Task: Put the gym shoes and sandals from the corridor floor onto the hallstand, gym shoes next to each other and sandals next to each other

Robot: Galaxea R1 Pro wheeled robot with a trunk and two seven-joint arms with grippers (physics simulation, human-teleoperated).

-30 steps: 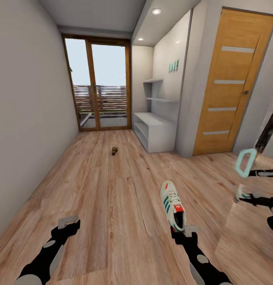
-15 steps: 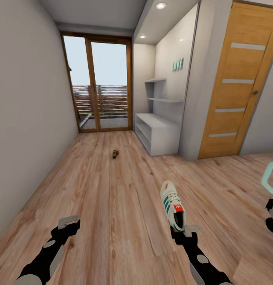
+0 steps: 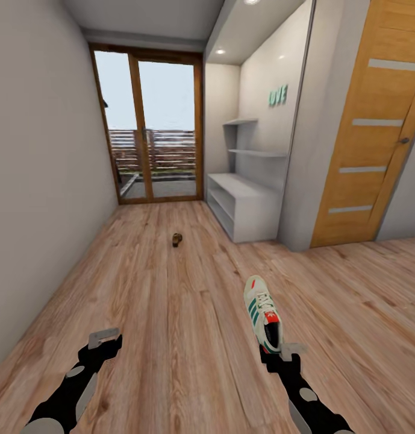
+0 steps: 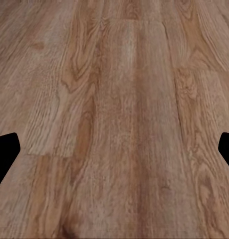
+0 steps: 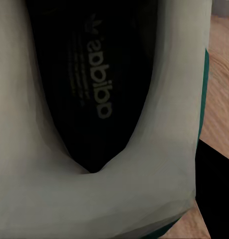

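Narrow grey-walled corridor, wood-framed glass doors (image 3: 150, 123) at its end, an orange panelled door (image 3: 376, 129) at right, ceiling spotlights (image 3: 220, 52).

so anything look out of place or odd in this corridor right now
Yes: a small dark-brown sandal lies alone mid-corridor on the floor, short of the hallstand, whose visible surfaces look bare. One gym shoe is held at its heel by the right gripper. The left gripper is open.

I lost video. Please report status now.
Right hand shut on gym shoe. Left hand open. Sandal on corridor floor, hallstand ahead.
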